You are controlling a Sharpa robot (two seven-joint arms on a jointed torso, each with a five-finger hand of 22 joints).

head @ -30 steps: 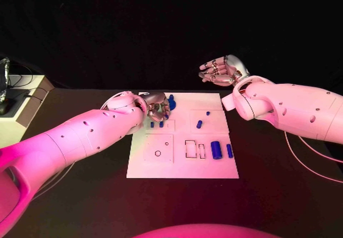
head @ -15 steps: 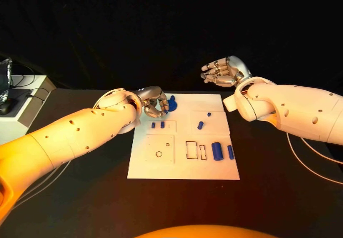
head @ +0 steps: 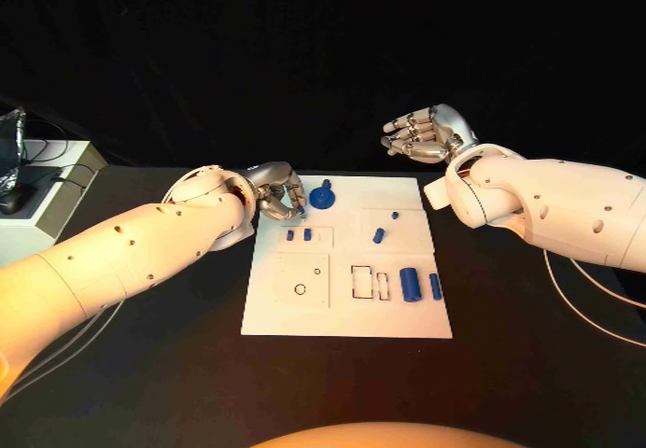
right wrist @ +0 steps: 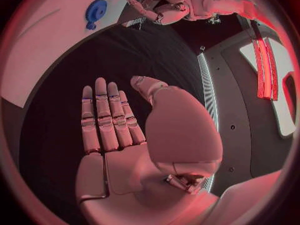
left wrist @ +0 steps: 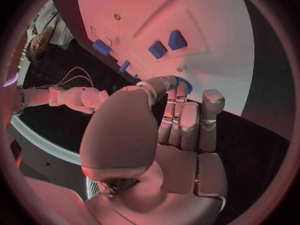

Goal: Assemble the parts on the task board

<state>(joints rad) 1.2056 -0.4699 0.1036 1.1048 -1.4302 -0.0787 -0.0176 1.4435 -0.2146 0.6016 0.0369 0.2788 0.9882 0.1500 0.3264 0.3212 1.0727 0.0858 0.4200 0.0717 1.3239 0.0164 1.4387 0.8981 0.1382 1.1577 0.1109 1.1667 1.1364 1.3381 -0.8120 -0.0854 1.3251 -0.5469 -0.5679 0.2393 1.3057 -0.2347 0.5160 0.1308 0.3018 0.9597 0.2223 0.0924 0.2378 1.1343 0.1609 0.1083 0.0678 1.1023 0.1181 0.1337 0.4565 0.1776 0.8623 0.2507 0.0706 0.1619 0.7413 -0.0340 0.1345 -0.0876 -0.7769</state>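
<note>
Black counter (head: 161, 373) carrying white task board (head: 344, 317) at centre. Left hand (head: 276, 198) low at the board's far left corner, fingers curled inward; holding a small blue part at the fingertips. Right hand (head: 424, 133) raised well clear beyond the board's far right corner, fingers loosely bent and apart, palm empty in the right wrist view.

Round blue part (head: 323, 197) lying on the board just beside the left hand's fingertips, seemingly free of them. Two small blue parts (head: 299, 234) standing in the recess nearer the robot than the left hand. Blue cylinder (head: 408, 282) lying on its side and slim blue part (head: 435, 286) well apart from both hands, near the board's right edge.

Risks, as judged: round part nudged or rolled off the far edge if the curled fingers sweep past it; neighbouring small parts toppled by the knuckles during a low approach.
</note>
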